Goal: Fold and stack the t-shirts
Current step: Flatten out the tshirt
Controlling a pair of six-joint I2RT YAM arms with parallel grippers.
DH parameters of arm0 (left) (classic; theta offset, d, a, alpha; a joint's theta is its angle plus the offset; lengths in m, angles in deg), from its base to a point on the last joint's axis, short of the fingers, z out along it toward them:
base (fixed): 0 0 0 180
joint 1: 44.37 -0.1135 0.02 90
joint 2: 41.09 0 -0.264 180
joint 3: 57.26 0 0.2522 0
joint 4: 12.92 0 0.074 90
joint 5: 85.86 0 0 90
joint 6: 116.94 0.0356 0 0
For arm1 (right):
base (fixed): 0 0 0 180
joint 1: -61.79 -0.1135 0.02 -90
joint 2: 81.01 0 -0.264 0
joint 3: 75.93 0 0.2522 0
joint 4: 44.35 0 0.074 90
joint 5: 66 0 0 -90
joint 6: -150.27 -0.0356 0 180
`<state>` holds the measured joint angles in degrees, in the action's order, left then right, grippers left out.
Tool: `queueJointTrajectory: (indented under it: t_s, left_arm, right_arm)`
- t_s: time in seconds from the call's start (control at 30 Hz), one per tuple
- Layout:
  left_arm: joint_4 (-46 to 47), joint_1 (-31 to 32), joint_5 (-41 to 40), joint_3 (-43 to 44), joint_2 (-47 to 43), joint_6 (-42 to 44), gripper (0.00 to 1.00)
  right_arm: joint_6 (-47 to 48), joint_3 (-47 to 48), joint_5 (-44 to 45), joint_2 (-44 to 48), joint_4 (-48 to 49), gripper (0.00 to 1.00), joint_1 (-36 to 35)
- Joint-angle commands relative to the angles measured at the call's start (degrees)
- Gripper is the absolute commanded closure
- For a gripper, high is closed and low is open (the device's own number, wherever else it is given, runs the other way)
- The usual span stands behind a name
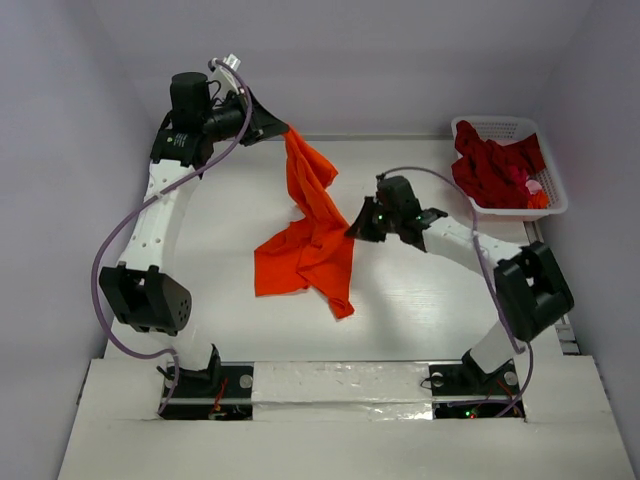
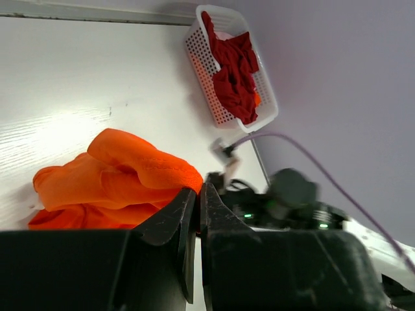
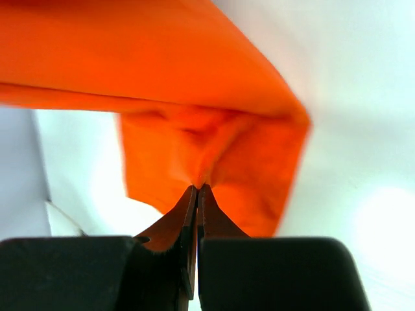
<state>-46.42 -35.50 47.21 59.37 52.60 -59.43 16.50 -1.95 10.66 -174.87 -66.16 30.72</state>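
Pinched at the far left by the left fingers (image 1: pixel 285 128), pressed together on a corner of the orange t-shirt (image 1: pixel 312 250), rest trailing down onto the middle of the bench (image 1: pixel 420 310). Gripped on its right edge by the right fingers (image 1: pixel 352 228), tips tight on the cloth. At the far right, dark red t-shirts (image 1: pixel 490 165) heaped in a white basket (image 1: pixel 495 122).

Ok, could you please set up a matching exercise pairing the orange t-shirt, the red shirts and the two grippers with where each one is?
1 orange t-shirt
2 dark red t-shirts
3 left gripper
4 right gripper

A heaped in the white basket
B shut on the shirt's raised end, far left
C shut on the shirt's lower right edge
D hanging down onto the table

Pairs: 1-D, 2-A, 3-B, 4-C
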Motion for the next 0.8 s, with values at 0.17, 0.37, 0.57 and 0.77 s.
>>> queueJointTrajectory:
  t_s: [0.17, 0.37, 0.57, 0.77]
  left_arm:
    - [-1.5, -1.7, -1.1, 3.4, -1.8, 2.5, 1.0]
    - [-0.6, -6.5, -4.2, 2.0, -2.8, 0.4, 1.0]
    - [-0.3, -11.7, -7.3, 3.6, -2.6, -1.7, 1.0]
    - [3.0, -12.2, -11.0, 2.0, -3.1, -4.9, 1.0]
  right_arm:
    - [8.3, 15.9, 8.4, 7.8, -19.2, 1.0, 0.8]
    - [8.7, 20.3, 6.1, 14.1, -23.0, 1.0, 10.3]
    - [12.4, 27.0, 6.7, 14.8, -28.0, 1.0, 18.8]
    - [13.7, 30.0, 2.6, 14.9, -28.3, 1.0, 28.6]
